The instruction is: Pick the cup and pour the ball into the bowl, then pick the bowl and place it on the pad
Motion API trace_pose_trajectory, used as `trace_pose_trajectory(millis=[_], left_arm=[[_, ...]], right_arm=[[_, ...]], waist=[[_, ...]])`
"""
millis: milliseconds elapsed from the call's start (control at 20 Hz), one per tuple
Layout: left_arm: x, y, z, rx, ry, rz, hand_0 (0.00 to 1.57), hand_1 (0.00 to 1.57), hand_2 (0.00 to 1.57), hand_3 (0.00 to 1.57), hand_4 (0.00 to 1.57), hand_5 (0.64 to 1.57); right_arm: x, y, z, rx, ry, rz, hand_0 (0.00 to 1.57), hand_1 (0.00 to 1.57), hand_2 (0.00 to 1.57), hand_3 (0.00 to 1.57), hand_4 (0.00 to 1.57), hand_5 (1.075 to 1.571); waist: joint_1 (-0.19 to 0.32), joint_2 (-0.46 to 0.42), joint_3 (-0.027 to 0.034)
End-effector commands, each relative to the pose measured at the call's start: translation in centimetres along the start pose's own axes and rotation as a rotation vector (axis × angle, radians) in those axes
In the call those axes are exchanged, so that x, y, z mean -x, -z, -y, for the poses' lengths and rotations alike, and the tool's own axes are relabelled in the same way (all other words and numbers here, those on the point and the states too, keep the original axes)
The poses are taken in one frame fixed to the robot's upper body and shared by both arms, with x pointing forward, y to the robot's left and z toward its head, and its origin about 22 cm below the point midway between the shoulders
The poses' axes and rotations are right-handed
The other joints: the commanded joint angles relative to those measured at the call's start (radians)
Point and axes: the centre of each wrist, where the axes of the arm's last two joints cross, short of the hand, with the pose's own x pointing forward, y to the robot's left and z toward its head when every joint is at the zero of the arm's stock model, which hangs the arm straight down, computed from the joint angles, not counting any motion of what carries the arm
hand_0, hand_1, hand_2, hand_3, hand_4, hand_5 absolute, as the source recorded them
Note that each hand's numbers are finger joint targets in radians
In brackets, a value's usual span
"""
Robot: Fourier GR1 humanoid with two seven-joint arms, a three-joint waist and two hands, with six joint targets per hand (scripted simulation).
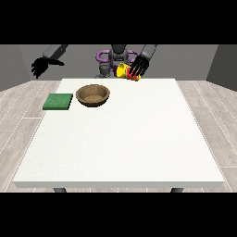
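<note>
You have the hand at the view's right (139, 66) curled round the tilted yellow cup (123, 71), raised beyond the table's far edge (118, 79), so it can swing toward the brown bowl (93, 95) beside the green pad (58, 102); no ball is visible.

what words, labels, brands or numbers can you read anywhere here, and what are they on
None: no readable text shows anywhere.
The yellow cup held by the hand at the view's right shows red markings; the brown bowl, the green pad and the white table all show plain surfaces.
</note>
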Motion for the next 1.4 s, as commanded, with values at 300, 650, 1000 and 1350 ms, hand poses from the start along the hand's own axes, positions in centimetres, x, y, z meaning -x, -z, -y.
trace_pose_trajectory(millis=[300,650,1000,1350], left_arm=[[-6.7,0.6,0.8,0.002,0.243,0.082,0.58,0.58,1.57,1.54,0.88,1.571],[-9.7,1.4,0.4,-0.036,0.431,0.208,0.46,0.46,1.57,1.57,0.89,1.571],[-10.2,-2.5,3.0,0.040,0.580,0.287,0.00,0.00,1.57,1.57,0.88,1.556],[-11.9,-1.0,2.2,0.077,0.787,0.429,0.00,0.00,1.57,1.57,1.25,1.395]], right_arm=[[-0.4,1.8,-0.7,-0.042,-0.013,0.026,0.00,0.00,0.00,0.00,0.00,1.548],[-2.9,6.2,-3.7,-0.045,-0.038,0.053,0.00,0.00,0.00,0.27,0.00,1.530],[-2.5,7.7,-7.5,-0.094,0.011,0.066,0.00,0.00,0.00,0.22,0.00,1.527],[-3.7,7.9,-5.2,-0.076,0.025,0.098,0.00,0.00,0.00,0.16,0.00,1.516]], waist=[[-0.039,0.034,-0.0008],[-0.032,0.084,-0.0009],[-0.075,0.096,-0.0010],[-0.062,0.134,-0.0006]])
